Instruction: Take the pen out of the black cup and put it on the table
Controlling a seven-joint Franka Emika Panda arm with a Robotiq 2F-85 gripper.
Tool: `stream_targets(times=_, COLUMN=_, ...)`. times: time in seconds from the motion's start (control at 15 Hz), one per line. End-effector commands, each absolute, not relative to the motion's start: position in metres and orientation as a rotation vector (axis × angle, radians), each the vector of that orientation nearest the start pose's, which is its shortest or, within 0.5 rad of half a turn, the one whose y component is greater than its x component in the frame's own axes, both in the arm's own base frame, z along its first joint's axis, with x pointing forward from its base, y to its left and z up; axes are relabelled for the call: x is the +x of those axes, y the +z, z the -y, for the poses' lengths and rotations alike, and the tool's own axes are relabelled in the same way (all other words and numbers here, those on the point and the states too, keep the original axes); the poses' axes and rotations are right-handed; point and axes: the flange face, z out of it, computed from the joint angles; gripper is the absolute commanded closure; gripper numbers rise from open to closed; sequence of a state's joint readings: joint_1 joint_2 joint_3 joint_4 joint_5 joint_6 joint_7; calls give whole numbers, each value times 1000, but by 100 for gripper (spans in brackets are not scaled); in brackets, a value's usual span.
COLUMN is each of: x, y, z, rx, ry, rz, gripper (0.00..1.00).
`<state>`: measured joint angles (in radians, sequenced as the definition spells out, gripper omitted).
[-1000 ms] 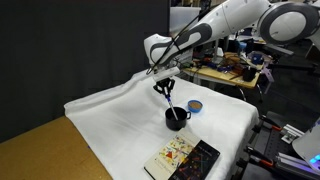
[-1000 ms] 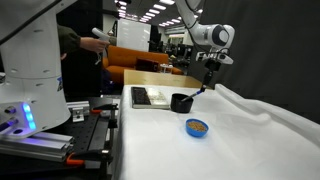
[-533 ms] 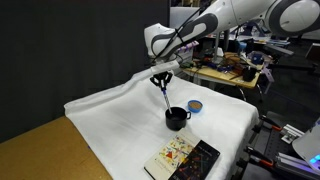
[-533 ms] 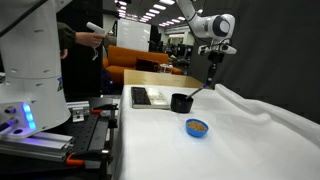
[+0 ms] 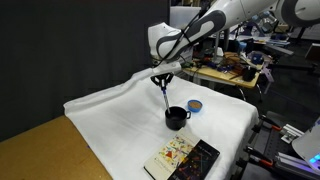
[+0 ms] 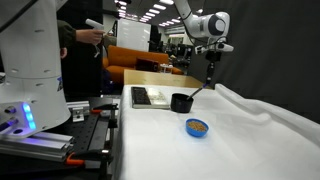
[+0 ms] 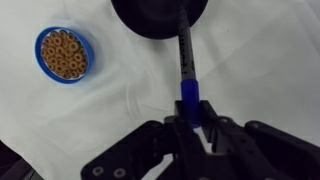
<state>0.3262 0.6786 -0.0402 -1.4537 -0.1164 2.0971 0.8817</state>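
If swung sideways too soon, the pen (image 7: 183, 55) could catch the rim of the cup (image 7: 150, 15) just below and tip it; pinched only by its top end, it could also slip. The gripper (image 7: 190, 108) was narrowly closed on the pen, which hung beneath it, above the table (image 7: 265, 60).

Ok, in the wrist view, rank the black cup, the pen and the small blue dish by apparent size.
1. black cup: widest, though cropped by the top edge.
2 and 3 unsure: the blue dish covers more area; the pen is longer but thin, and nearer the camera, held in the claw.
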Motion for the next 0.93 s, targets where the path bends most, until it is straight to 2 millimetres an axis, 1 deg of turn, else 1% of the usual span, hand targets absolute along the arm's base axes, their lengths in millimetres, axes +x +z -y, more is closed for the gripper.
stream_targets(times=0.0, x=674, y=297, z=-200, rx=-3133, ry=-145, rz=-877, gripper=95)
stream_targets(times=0.67, x=656, y=333, z=-200, rx=-3083, ry=-201, rz=-895, gripper=95)
stream_targets(times=0.8, x=651, y=335, z=-202, rx=-3085, ry=-195, rz=-884, gripper=95)
stream_targets(times=0.87, x=649, y=332, z=-202, rx=-3091, ry=-171, rz=-876, gripper=95)
